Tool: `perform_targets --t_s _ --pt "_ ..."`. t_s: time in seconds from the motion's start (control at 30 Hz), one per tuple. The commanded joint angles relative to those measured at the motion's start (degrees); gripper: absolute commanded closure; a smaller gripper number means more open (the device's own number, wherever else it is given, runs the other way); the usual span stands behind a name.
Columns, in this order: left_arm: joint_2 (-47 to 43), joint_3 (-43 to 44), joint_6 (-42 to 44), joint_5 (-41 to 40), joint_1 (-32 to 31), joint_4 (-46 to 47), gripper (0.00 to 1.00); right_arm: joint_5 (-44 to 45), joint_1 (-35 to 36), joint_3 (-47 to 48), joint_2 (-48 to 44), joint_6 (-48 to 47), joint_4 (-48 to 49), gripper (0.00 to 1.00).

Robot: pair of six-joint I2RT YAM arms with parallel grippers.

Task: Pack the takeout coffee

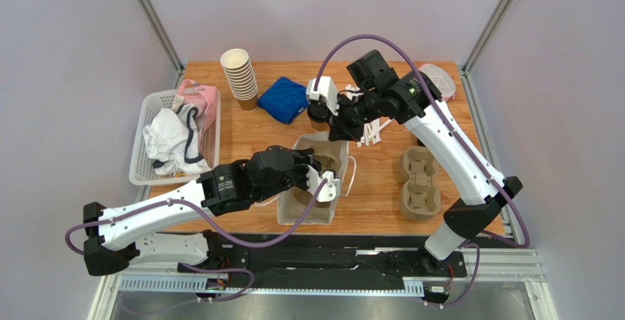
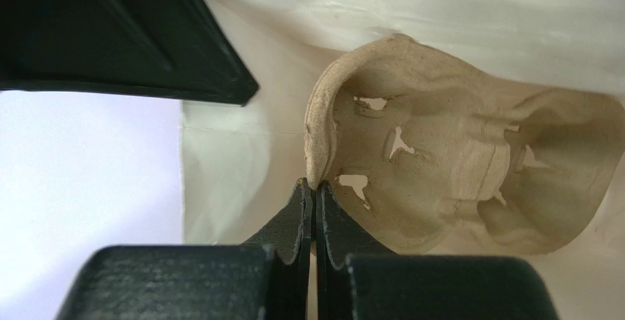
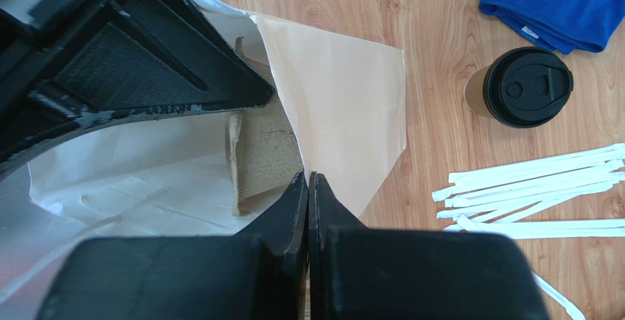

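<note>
Holding pulp carrier (image 2: 440, 159) by its rim, my left gripper (image 2: 314, 188) closed, seating it inside the bag (image 2: 242, 166). My right gripper (image 3: 308, 181) closed at the bag edge, seemingly keeping its mouth open. The takeout coffee (image 3: 528, 85) stands beyond those jaws, unpacked.

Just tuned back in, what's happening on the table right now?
The left gripper is shut on the rim of a pulp cup carrier that sits inside the paper bag. The right gripper looks pinched on the bag's far edge, apparently holding it open. The takeout coffee stands on the table beside the bag, not yet packed.
</note>
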Motion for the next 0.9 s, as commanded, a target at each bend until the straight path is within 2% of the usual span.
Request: perform_targets --t_s 0.0,0.2,0.3,0.63,0.87 --pt "0.04 -1.92 -1.24 -0.52 -0.24 2.31 1.0 -3.3 0.07 0.49 -0.88 -0.47 -14.97 1.0" --pt "3.03 1.51 -2.12 -0.43 -0.33 -5.41 1.0 -3.3 0.07 1.81 -0.35 0.06 -14.97 1.0" --pt "3.56 1.16 -2.3 -0.34 -0.33 -6.39 1.0 -3.74 0.07 1.9 -0.62 0.15 -14.97 1.0" --pt "5.14 -1.21 -4.67 -1.13 -0.24 -1.39 1.0 -6.99 -0.01 0.85 -1.85 -2.13 -15.85 1.0" --pt "6.55 -3.32 -5.37 -1.05 -0.24 -1.82 1.0 -8.22 0.07 0.59 -1.93 -3.19 -15.94 1.0"
